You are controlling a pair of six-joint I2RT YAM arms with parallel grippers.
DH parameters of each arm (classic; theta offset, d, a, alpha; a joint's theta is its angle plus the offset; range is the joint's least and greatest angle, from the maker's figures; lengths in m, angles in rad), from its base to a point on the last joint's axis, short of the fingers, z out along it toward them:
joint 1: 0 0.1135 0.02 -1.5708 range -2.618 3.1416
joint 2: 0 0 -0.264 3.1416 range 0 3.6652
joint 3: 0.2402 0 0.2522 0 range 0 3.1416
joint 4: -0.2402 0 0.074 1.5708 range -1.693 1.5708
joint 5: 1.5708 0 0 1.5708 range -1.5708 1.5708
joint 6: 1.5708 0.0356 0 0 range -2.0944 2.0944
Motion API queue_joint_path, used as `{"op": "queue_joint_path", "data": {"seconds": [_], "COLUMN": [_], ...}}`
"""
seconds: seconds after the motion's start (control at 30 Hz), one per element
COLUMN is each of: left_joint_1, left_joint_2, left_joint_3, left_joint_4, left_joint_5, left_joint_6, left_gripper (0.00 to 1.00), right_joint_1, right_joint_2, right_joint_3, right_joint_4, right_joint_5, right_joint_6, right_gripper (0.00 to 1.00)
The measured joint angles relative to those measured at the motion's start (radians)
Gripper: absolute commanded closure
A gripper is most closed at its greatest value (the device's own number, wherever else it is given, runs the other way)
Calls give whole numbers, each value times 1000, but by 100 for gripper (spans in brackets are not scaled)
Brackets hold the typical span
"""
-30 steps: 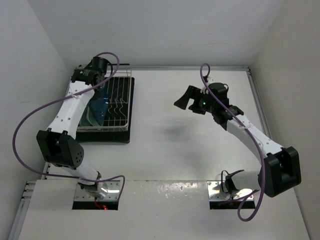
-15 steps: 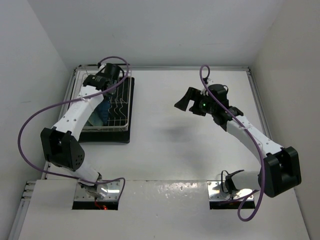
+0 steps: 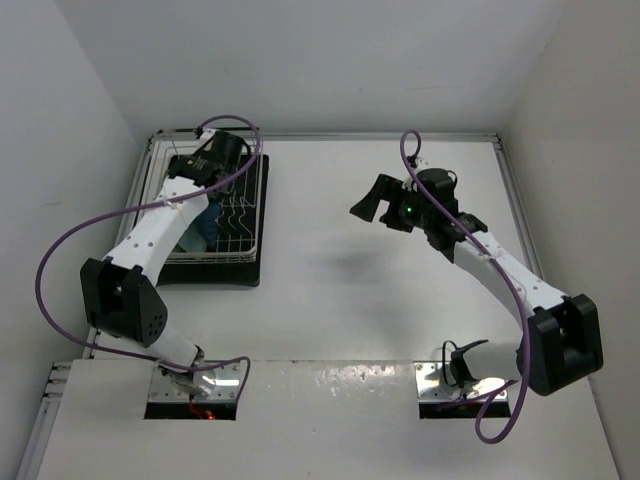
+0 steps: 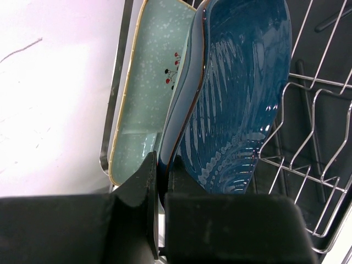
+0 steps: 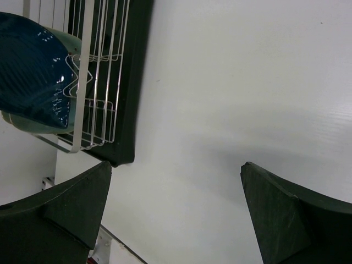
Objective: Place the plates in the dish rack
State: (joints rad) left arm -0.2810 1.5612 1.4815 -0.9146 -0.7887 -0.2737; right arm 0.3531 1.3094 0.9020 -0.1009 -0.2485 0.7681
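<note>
The dark blue leaf-shaped dish [image 4: 242, 99] stands on edge in the white wire dish rack [image 4: 308, 137]. My left gripper [image 4: 162, 181] is shut on the dish's top edge. A pale mint-green speckled plate [image 4: 146, 82] stands just behind it against the rack's rim. I cannot make out a second mint plate. In the top view the left gripper [image 3: 198, 170] is over the rack [image 3: 245, 215], with the blue dish [image 3: 205, 222] below it. My right gripper [image 3: 362, 203] is open and empty, high over mid-table. Its wrist view [image 5: 176, 181] shows the blue dish [image 5: 33, 77] and the rack [image 5: 99, 82].
The rack sits on a black drip tray [image 3: 225, 272] at the table's far left, close to the left wall. White walls enclose the table at the left, back and right. The white tabletop [image 3: 340, 260] lies between the rack and the right arm.
My left gripper has turned a little over the rack's far end, still holding the blue dish, and the dish now stands more on edge. The right arm has not moved.
</note>
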Motion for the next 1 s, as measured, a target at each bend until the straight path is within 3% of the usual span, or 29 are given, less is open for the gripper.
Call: {"op": "queue_joint_path", "data": {"seconds": [0.4,0.6,0.77,0.8,0.83,0.93,0.97,1.0], "left_joint_1": [-24,-40,-51,-50,-48,-37,-32,-24], "left_joint_2": [22,51,69,69,69,72,78,88], "left_joint_3": [-2,-100,-97,-97,-95,-90,-90,-90], "left_joint_4": [34,99,113,113,112,109,101,90], "left_joint_5": [-47,-4,-16,-15,-13,26,39,54], "left_joint_6": [14,-20,-13,-13,-13,-5,0,2], "left_gripper": [100,99,99,95,82,70,57,50], "right_joint_1": [0,1,1,1,1,1,1,-2], "right_joint_2": [-9,-26,-26,-26,-26,-26,-26,-26], "right_joint_3": [-1,-6,-6,-6,-6,-6,-6,-6], "right_joint_4": [-15,-14,-14,-14,-14,-16,-17,-17], "right_joint_5": [13,22,22,22,22,25,26,29], "right_joint_6": [-1,-4,-4,-4,-4,-5,-6,-8], "right_gripper": [0,0,0,0,0,0,0,0]}}
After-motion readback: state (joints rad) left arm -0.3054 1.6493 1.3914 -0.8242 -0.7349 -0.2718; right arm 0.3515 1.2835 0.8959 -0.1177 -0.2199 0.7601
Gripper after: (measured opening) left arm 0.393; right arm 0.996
